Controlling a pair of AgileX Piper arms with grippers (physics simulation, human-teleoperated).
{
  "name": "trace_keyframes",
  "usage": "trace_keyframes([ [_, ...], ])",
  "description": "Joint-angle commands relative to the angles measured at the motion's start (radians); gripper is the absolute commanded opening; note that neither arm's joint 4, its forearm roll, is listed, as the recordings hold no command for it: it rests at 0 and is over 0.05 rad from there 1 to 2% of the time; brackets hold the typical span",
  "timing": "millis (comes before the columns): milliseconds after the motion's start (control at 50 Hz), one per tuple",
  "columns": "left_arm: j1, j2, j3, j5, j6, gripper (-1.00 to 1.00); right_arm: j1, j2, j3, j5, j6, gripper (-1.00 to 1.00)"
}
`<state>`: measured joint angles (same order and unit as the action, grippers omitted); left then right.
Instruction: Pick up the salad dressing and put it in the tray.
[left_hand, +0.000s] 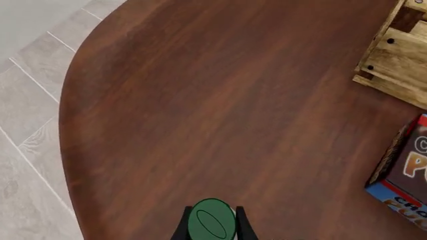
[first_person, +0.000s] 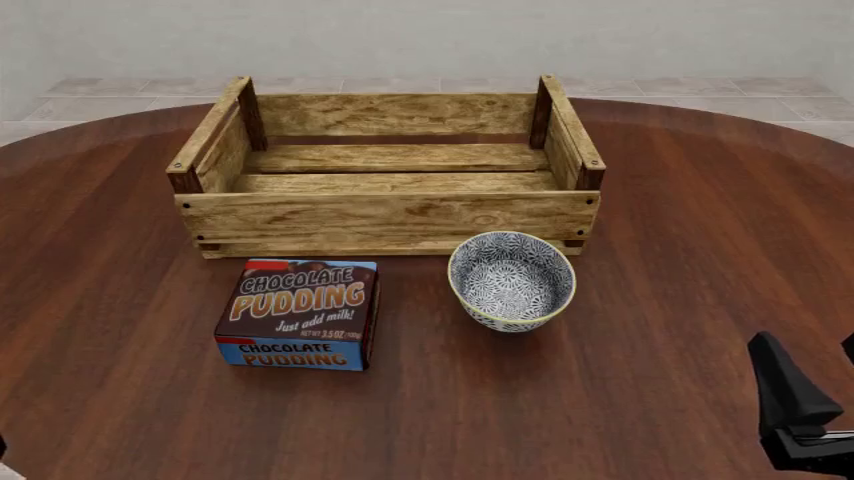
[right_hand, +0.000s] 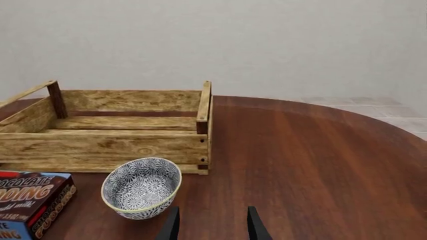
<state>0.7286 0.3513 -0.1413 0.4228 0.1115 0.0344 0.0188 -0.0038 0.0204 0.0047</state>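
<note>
The salad dressing shows only in the left wrist view, as a dark green cap (left_hand: 212, 222) seen from above, with its whitish body hidden below it. My left gripper (left_hand: 212, 214) is shut on it, one dark finger on each side, held above the brown table. The tray (first_person: 387, 215) is a light-wood slatted crate at the back middle, empty; its corner shows in the left wrist view (left_hand: 393, 55) and it shows in the right wrist view (right_hand: 100, 147). My right gripper (first_person: 817, 390) is open and empty at the front right; it also shows in the right wrist view (right_hand: 212, 225).
A blue-and-brown chocolate pudding box (first_person: 300, 312) lies in front of the crate's left half. A blue-patterned bowl (first_person: 511, 280) stands in front of its right half. The round table's left edge (left_hand: 67, 150) meets grey floor tiles.
</note>
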Motion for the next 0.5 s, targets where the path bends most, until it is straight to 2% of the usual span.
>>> trace_keyframes([
  [20,-0.086,-0.13,-0.076,0.141,-0.017,-1.0,-0.004,-0.005,-0.002,0.006,0.002,1.0],
  [200,-0.179,-0.204,-0.171,0.23,-0.026,-1.0,-0.006,-0.006,-0.002,0.006,0.005,1.0],
  [500,-0.301,-0.195,-0.272,0.217,-0.011,-1.0,-0.008,-0.004,0.001,0.001,0.007,1.0],
])
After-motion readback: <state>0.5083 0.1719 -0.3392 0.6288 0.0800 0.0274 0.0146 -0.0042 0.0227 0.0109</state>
